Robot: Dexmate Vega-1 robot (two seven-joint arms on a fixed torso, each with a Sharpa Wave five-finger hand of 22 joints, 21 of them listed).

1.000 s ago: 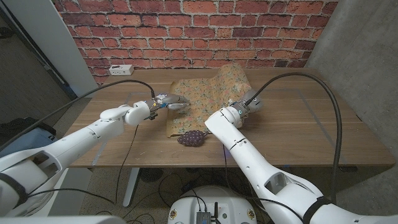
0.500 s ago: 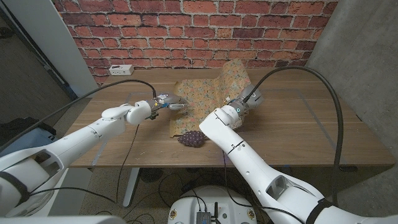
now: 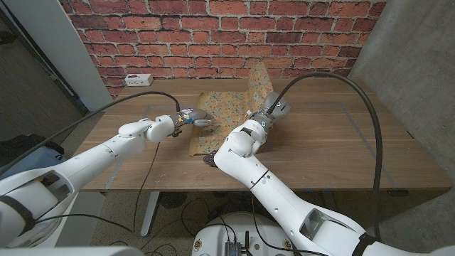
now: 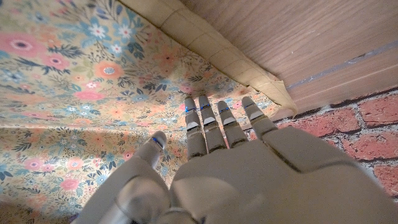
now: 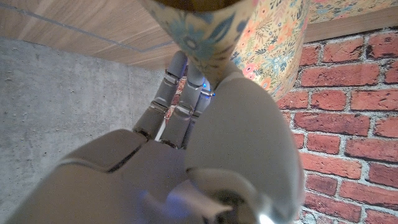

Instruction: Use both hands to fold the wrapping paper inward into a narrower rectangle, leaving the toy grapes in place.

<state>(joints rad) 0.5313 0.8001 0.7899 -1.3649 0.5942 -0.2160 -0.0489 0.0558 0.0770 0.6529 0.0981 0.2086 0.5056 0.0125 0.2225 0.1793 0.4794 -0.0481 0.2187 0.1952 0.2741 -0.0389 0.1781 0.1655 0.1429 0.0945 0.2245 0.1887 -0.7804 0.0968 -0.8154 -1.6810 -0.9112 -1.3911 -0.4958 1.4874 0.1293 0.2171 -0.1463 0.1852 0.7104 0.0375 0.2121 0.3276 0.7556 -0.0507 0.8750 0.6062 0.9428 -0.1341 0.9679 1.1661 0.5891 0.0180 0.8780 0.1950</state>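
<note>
A brown wooden table (image 3: 334,146) stands against a red brick wall (image 3: 213,35), with grey concrete on the right and a white power strip (image 3: 139,77) at the table's far left. The floral kraft wrapping paper (image 3: 224,107) lies mid-table; the purple toy grapes (image 3: 211,158) sit at its near edge, partly behind the right arm. The right hand (image 3: 264,114) pinches the paper's right edge in closed fingers (image 5: 180,106), now lifted higher and further left than a second ago. The left hand (image 3: 193,118) stays over the left part, fingers (image 4: 211,127) straight and together, holding nothing.
</note>
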